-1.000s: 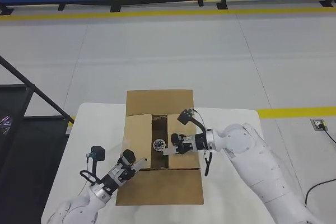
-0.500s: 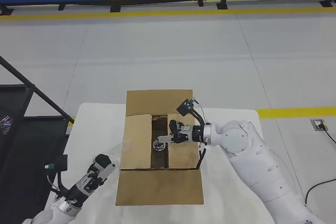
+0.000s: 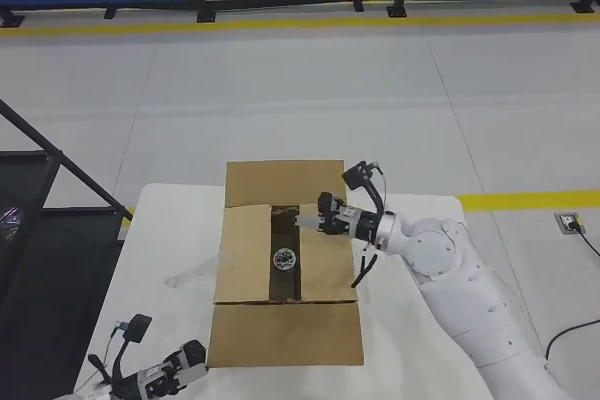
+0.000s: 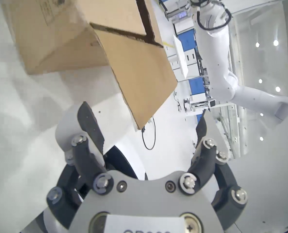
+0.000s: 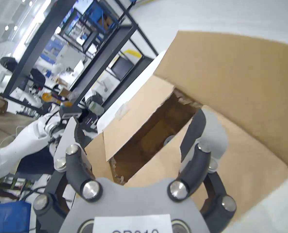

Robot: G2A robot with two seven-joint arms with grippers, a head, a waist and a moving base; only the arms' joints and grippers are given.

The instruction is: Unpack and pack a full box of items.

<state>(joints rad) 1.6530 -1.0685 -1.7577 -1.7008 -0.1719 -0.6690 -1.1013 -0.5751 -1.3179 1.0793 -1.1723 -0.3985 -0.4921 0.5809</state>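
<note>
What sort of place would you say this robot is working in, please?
Probably a robotics lab or factory-style test hall: yellow line markings on a pale floor, black metal racking, and workstations with blue panels beyond the white table.

A white table [image 3: 160, 240] carries a cardboard box [image 3: 245, 260] at its middle, reaching its 12 o'clock edge. A small clear scrap [image 3: 193, 272] lies on the table, just beside the box at 9 o'clock.

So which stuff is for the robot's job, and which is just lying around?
For the job: cardboard box, round thing inside it, right gripper, left gripper.
Just lying about: black rack, floor socket, yellow floor line.
</note>
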